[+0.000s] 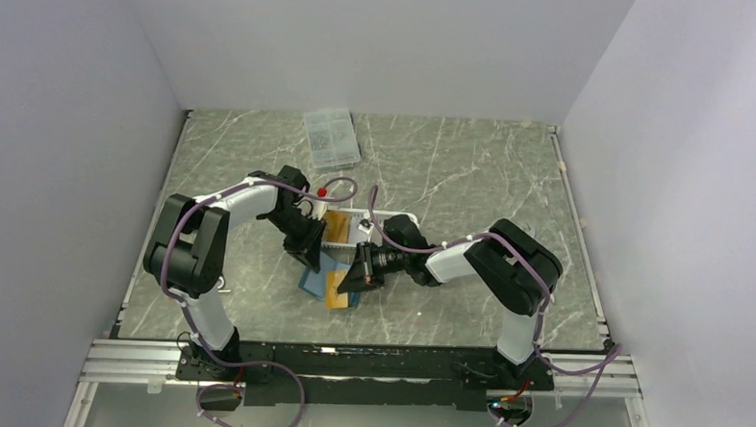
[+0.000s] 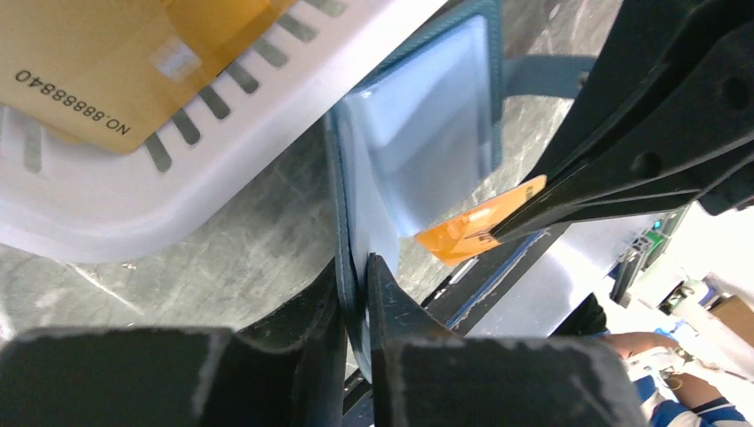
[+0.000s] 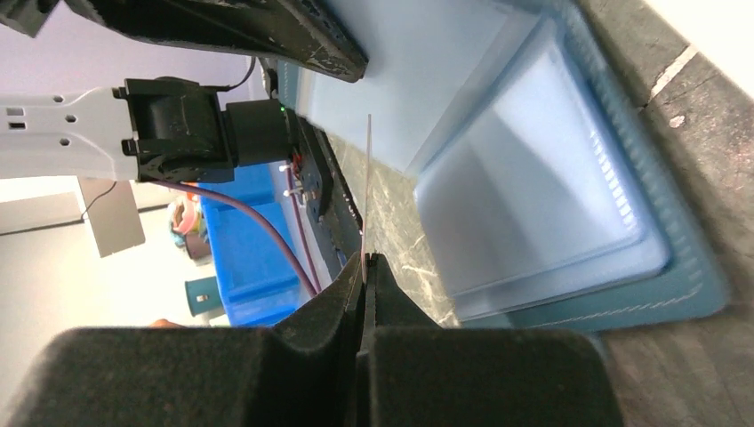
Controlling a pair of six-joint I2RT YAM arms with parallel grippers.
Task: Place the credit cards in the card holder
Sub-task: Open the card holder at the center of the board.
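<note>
Before basket (image 2: pixel 107 213) (cards (image 2: pixel 89 62) inside) lies card holder (image 1: pixel 311 277).

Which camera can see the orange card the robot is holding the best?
The left wrist view: there the thin orange rectangular card shows its flat face, sticking out from black fingers. The right wrist view sees it only edge-on, a thin line rising from the right gripper. The top view shows just a small orange patch.

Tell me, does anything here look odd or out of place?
Nothing is spilled or broken. The card holder lies open, its edge pinched by the left gripper, while the right gripper holds an orange card beside it, not yet in. More gold cards lie in the white basket.
</note>
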